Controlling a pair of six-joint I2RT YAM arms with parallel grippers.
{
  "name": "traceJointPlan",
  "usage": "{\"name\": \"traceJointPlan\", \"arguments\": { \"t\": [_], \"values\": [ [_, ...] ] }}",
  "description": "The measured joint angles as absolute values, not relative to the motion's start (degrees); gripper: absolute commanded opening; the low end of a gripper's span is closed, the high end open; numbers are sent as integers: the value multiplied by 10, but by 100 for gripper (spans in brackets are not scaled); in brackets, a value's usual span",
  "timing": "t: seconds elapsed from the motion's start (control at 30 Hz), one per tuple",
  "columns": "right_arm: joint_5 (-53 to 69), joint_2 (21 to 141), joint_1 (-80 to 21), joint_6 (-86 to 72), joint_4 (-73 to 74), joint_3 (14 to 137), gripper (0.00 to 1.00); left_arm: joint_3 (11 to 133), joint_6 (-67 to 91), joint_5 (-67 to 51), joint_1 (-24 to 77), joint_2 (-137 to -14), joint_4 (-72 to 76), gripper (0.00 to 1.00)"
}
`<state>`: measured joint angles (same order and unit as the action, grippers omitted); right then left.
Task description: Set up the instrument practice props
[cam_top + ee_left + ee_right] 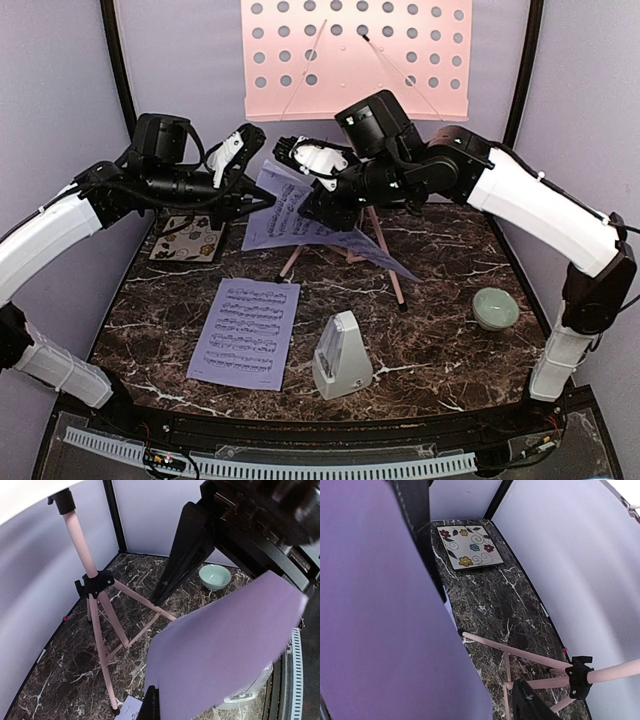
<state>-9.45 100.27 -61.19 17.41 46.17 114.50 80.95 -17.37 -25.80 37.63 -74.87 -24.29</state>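
Observation:
The pink music stand's perforated desk stands at the back, its tripod legs on the table. My left gripper is shut on the left edge of a lavender sheet-music page held in the air in front of the stand. The page's plain back fills the left wrist view beside one finger. My right gripper is at the same page, jaws apart. One finger stands clear of the page, the other is hidden. A second page and the metronome rest on the table.
A pale green bowl sits at the right of the dark marble table. A floral coaster lies at the left, under my left arm. Lavender walls enclose the back and sides. The tripod legs spread below both grippers.

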Motion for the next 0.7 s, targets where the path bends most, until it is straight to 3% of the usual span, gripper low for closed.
{"name": "traceJointPlan", "arguments": {
  "t": [0.1,0.2,0.27,0.3,0.37,0.4,0.57,0.7],
  "values": [
    [-132,1012,-623,182,466,1151,40,846,-183,-247,392,-777,-279,0],
    [-168,1013,-637,192,471,1151,19,867,-192,-236,402,-790,-300,0],
    [-187,1013,-644,194,474,1151,3,871,-196,-230,407,-790,-306,18],
    [-195,1013,-645,194,476,1151,0,871,-197,-226,408,-789,-306,31],
    [-202,1013,-648,195,480,1151,0,861,-195,-213,408,-783,-293,62],
    [-206,1013,-648,194,481,1151,0,849,-190,-203,408,-775,-283,69],
    [-188,1000,-646,189,463,1132,0,739,-131,-194,361,-696,-217,80],
    [-130,947,-637,169,422,1081,0,680,-91,-207,313,-656,-156,82]
  ]
}}
